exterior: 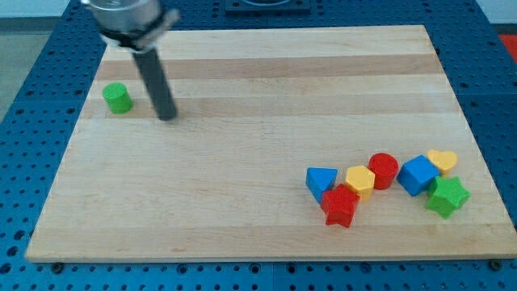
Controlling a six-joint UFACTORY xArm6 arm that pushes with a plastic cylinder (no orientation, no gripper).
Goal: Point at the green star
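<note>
A: Where does my tip (167,117) sit in the camera view?

B: Near the board's (242,202) upper left corner. The rod (155,81) comes down from the view's top, leaning a little, and its end rests on the wood.

A: What lies closest to it?

B: A green cylinder (118,98), just to the view's left of the tip, near but apart. It stands alone by the board's left edge.

A: And the green star (447,196)?

B: Far off, at the lower right of the board, close to its right edge. The tip is well apart from it, almost the whole board away.

A: What surrounds the star?

B: A blue cube (418,174) just up and to its left, seemingly touching it. A yellow heart (443,160) sits above the star, against the cube's right side.

A: Further left?

B: A red cylinder (384,170) beside the cube, then a yellow hexagon (360,181) touching it. A red star (340,205) lies below the hexagon, and a blue triangle (321,180) presses on the red star's upper left. The cluster forms a loose chain.

A: Is there a claw, open or closed?

B: None shows; the arm ends in the plain rod, holding nothing.

A: Around the board?

B: A blue pegboard table (32,97).
</note>
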